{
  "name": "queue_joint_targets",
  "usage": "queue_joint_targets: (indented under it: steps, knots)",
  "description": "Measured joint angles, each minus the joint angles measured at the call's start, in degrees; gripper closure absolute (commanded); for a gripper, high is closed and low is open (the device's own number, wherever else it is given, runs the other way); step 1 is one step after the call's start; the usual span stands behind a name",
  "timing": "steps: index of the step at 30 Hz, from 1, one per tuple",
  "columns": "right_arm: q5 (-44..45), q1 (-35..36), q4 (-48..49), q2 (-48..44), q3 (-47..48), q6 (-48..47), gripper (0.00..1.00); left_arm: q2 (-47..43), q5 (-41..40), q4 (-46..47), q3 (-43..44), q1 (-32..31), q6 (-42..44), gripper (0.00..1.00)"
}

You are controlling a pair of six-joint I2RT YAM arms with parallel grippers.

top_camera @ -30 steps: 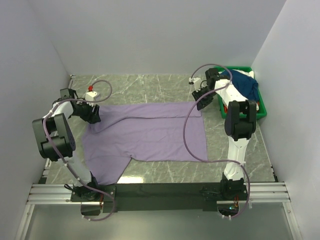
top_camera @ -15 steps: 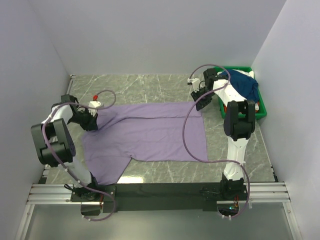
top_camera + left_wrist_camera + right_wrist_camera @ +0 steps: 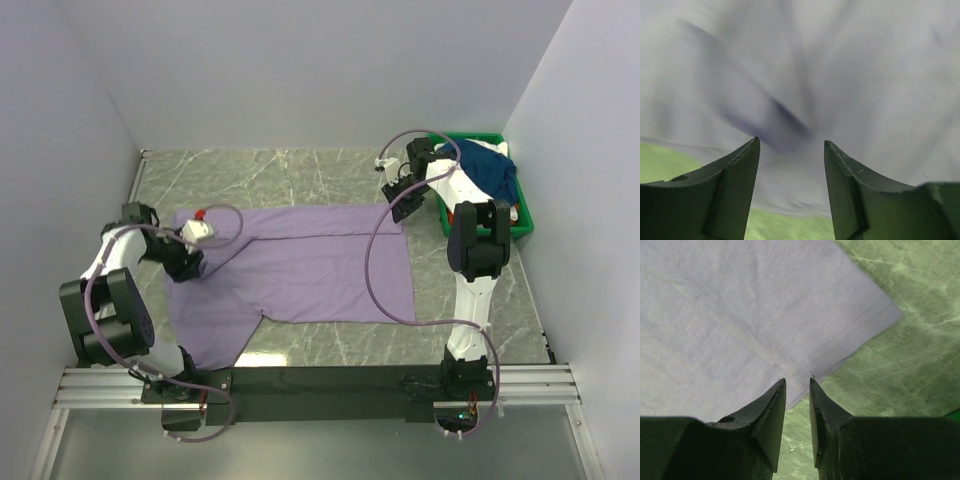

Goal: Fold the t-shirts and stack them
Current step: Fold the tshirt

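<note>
Purple shirt (image 3: 300,265): partly folded, far side turned in.
Left gripper (image 3: 791,142): jaws wide apart, at shirt's left edge.
Right gripper (image 3: 797,381): jaws a slit apart at far-right hem; can't tell if gripping.

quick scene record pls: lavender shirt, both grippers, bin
shirt: lavender, partly folded, far side turned in
left gripper: open, at shirt's left edge; wrist view blurred
right gripper: jaws a narrow gap apart at shirt's far right hem corner; grip unclear
bin: green, far right, holds navy shirt
</note>
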Motion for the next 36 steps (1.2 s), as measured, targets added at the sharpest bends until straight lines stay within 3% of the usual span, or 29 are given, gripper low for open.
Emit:
queue_joint_targets:
  steps: [8, 16, 20, 21, 24, 27, 34, 36]
  knots:
    - [-0.04, 0.00, -0.55, 0.00, 0.09, 0.09, 0.68, 13.27, 4.61, 10.08, 17.57, -3.37, -19.85, 0.47]
    - [-0.04, 0.00, -0.63, 0.02, 0.09, 0.26, 0.68, 23.91, 4.79, 11.19, 22.32, -7.32, -29.68, 0.50]
    - [-0.02, 0.00, -0.70, 0.00, 0.09, 0.26, 0.68, 25.44, 4.79, 10.75, 22.43, -7.98, -31.10, 0.64]
    - [-0.02, 0.00, -0.70, 0.02, 0.09, 0.26, 0.69, 25.51, 4.79, 10.56, 22.43, -8.11, -31.19, 0.74]
    - [0.00, 0.00, -0.85, 0.02, 0.09, 0.26, 0.69, 25.46, 5.01, 9.70, 22.40, -8.46, -30.58, 0.91]
    - [0.00, 0.00, -0.94, 0.02, 0.09, 0.26, 0.69, 24.72, 5.60, 8.31, 21.59, -8.83, -28.92, 0.99]
    - [0.00, 0.00, -0.98, 0.07, 0.11, 0.26, 0.69, 14.64, 5.97, 3.04, 14.38, -11.28, -22.77, 0.97]
    - [0.00, 0.00, -1.11, 0.26, 0.28, 0.26, 0.69, 11.28, 5.81, 2.21, 11.21, -13.29, -20.79, 0.83]
